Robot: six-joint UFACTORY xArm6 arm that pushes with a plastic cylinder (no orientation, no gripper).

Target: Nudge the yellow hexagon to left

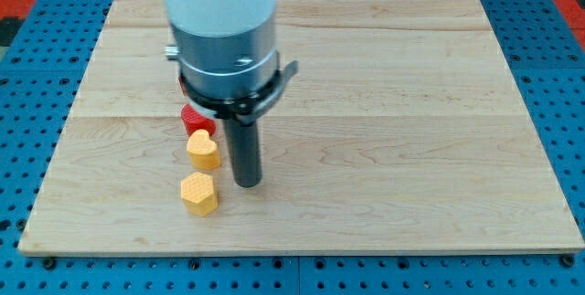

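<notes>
The yellow hexagon (198, 193) lies on the wooden board (411, 121) near the view's bottom left. My tip (248, 183) rests on the board just to the right of it and slightly higher in the view, a small gap apart. A yellow heart-shaped block (203, 150) lies just above the hexagon, to the left of the rod. A red block (195, 118) sits above the heart, partly hidden by the arm's body.
The arm's grey and white body (224, 39) covers the board's upper left part. A blue pegboard (548, 76) surrounds the board on all sides.
</notes>
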